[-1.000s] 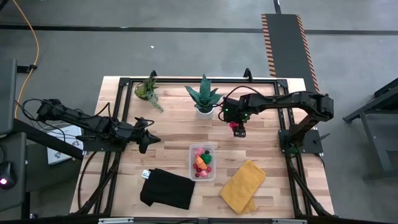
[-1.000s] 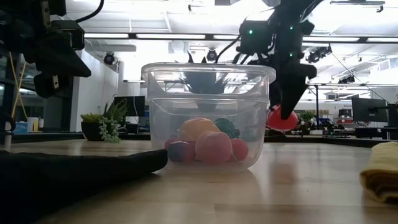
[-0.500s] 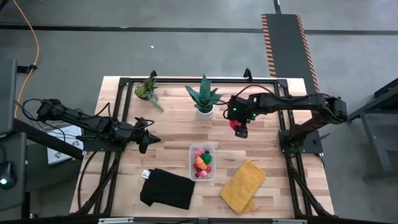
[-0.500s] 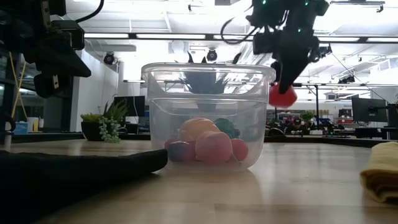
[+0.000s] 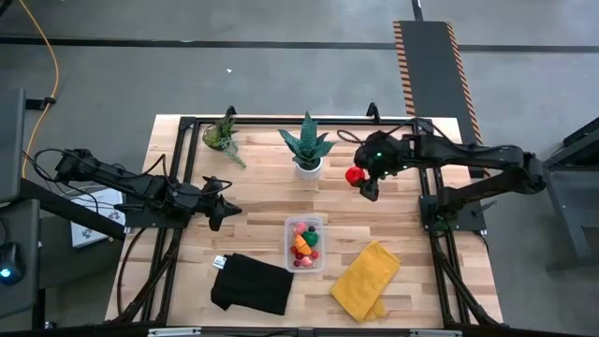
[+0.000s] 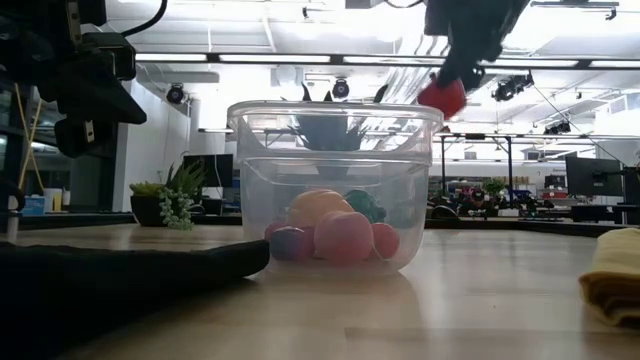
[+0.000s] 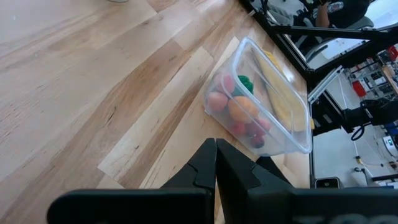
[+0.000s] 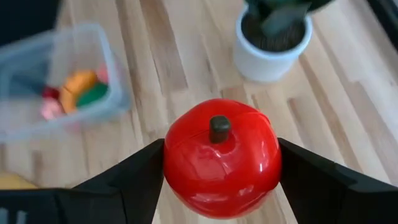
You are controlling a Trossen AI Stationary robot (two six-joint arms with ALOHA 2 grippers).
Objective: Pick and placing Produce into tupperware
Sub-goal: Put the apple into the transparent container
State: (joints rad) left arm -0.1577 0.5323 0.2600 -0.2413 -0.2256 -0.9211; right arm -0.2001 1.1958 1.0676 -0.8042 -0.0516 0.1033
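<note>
My right gripper [image 5: 361,183] is shut on a red toy apple [image 8: 221,155], raised above the table's far right part, right of the white-potted plant. The apple [image 5: 353,175] shows in the low view as a red ball [image 6: 443,98] beside the tupperware's rim. The clear tupperware [image 5: 306,244] stands on the table near the middle and holds several produce pieces: orange, green, pink, red [image 7: 244,112]. My left gripper [image 7: 216,155] is shut and hovers over the table's left side [image 5: 221,208], touching nothing. My right gripper pinches the red apple between its two fingers [image 8: 140,180], one on each of its sides [image 8: 177,158]. The dark stem [image 8: 219,127] faces the wrist camera. The apple is lifted clear of the table.
A white-potted green plant [image 5: 307,145] stands at the far edge beside the held apple, and a second plant [image 5: 223,136] farther left. A black cloth [image 5: 252,284] lies near left, a yellow cloth [image 5: 365,279] near right. Bare wood lies between the plants and the tupperware.
My right gripper has risen with the apple, from close to the table up to well above the tupperware's rim, and has turned about. Its elbow has moved out toward the right. The apple stays held throughout. The left arm has kept still.
</note>
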